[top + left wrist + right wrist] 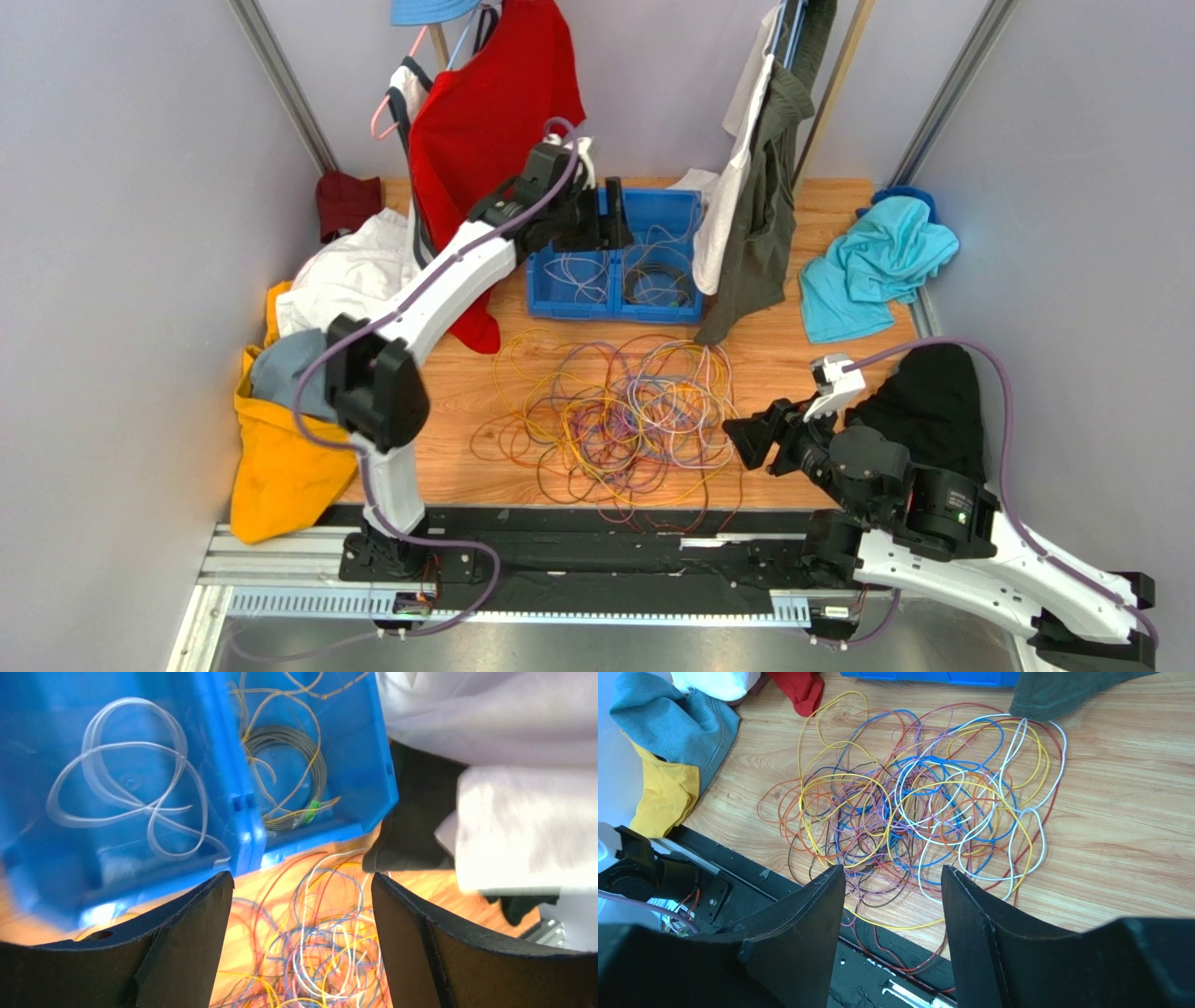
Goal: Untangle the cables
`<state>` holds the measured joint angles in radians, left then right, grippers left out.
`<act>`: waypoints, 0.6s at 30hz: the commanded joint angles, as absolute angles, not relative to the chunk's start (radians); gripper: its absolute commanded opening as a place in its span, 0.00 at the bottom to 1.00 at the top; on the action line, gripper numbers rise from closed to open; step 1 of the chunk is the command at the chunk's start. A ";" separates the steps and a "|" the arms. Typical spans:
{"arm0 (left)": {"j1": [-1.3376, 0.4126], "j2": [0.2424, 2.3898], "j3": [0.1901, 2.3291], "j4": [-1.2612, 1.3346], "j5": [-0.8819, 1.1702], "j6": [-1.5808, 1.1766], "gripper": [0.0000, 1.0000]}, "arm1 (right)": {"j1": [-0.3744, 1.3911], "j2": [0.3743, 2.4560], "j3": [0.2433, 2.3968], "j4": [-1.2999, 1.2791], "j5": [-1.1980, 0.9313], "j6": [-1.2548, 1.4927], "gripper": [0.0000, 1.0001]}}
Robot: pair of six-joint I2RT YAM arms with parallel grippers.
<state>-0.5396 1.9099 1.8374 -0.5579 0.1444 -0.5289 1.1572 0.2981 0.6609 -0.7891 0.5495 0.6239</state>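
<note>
Open desk (1130, 812) right of the cables (617, 413), up to the teal cloth (877, 266). Blocked at the far side by the blue bin (617, 259), with a red shirt (491, 112) and grey garment (765, 196) hanging at either end. Crowded on the left by piled clothes (281, 462).
</note>
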 commanded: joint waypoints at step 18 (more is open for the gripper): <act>-0.799 0.625 0.574 -0.532 -0.333 -0.937 0.76 | 1.235 1.218 0.814 -0.175 0.179 0.494 0.48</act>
<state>-0.7944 0.8005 0.6220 -0.4564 -0.2539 -0.8268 1.1976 1.1645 0.7380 -0.3115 0.2325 0.5182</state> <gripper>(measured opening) 0.761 0.483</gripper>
